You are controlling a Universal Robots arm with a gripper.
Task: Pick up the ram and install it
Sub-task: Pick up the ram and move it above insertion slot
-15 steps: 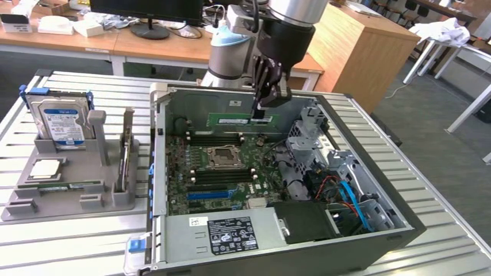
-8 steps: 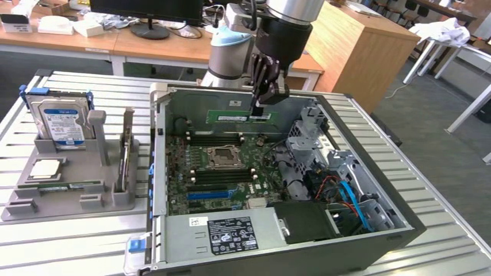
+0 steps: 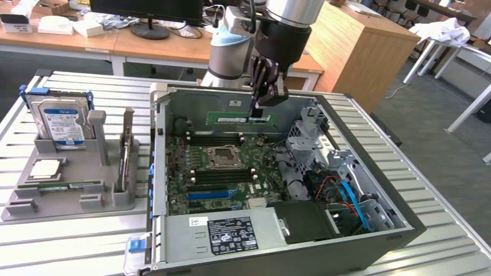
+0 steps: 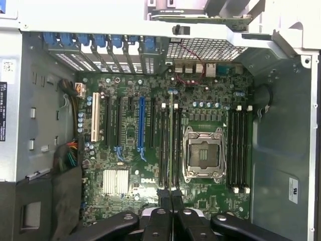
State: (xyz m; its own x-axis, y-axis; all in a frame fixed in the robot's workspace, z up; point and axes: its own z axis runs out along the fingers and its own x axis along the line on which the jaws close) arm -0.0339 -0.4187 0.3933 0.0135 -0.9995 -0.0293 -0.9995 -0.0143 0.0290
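Observation:
The ram (image 3: 239, 119), a thin green strip with a pale label, hangs level above the motherboard (image 3: 222, 172) inside the open computer case (image 3: 399, 224). My gripper (image 3: 263, 104) is shut on it from above, holding it near the end towards the exterior view's right. In the wrist view the ram (image 4: 175, 145) shows edge-on as a thin green line running out from between the black fingers (image 4: 159, 217) of my gripper (image 4: 171, 201). That line lies over the dark memory slots (image 4: 164, 145) beside the empty processor socket (image 4: 203, 153).
On the exterior view's left, a grey fixture (image 3: 69, 195) holds a silver hard drive (image 3: 61, 123) and a square processor chip (image 3: 45, 168). The case walls, a drive cage (image 3: 311, 132), cables (image 3: 345, 190) and the power supply (image 3: 230, 233) surround the board.

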